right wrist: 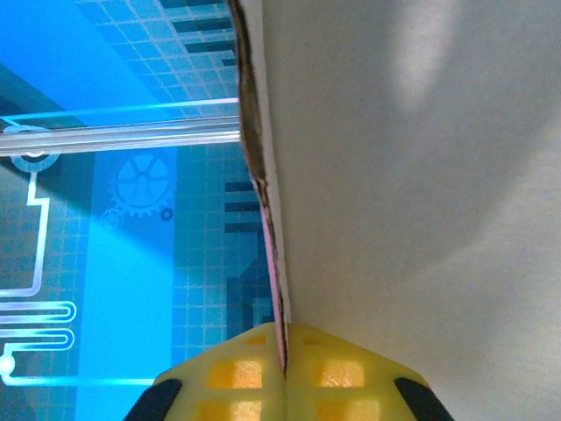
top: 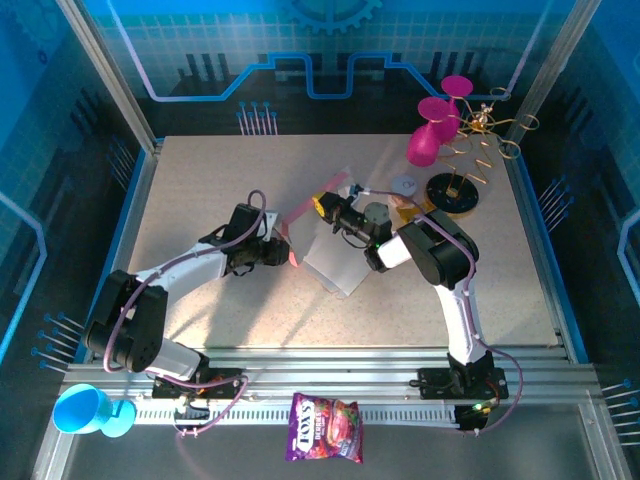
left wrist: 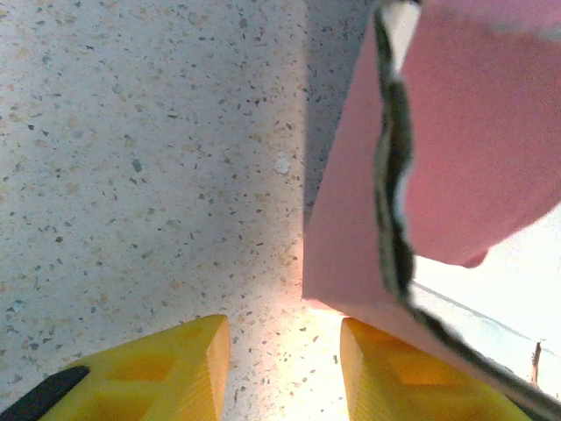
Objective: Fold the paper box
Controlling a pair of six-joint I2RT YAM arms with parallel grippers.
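1. Thin pink cardboard paper box (top: 338, 262), half formed, sits mid-table between the two arms. Its whitish inner panel faces up and a pink flap stands up along its left side.
2. Long axis is roughly diagonal in the top view, with the near end toward the table's front centre and the far end toward the far-right corner. The inner side faces the right arm and the pink outer face (left wrist: 473, 149) faces the left arm.
3. Right gripper (right wrist: 285, 360) is clenched on the box's far edge. The thin pink card edge is pinched between the yellow pads, and the whitish panel (right wrist: 421, 175) rises away from them.
4. Left gripper (left wrist: 285, 368) is released, yellow fingers apart with bare table showing between them. The lower corner of the pink wall sits just above that gap, overlapping the right-hand finger.
5. Around it:
   - speckled beige table (top: 200, 180)
   - small grey disc (top: 403, 185) just beyond the right gripper (top: 328, 207)
   - gold wire rack on a black round base (top: 452, 192) at far right, carrying two magenta plastic cups (top: 437, 125)
6. Well clear at the near rail: purple snack bag (top: 325, 440) and a light-blue plastic cup (top: 85, 410) at the left.
7. The rack and disc crowd the far-right side of the box.
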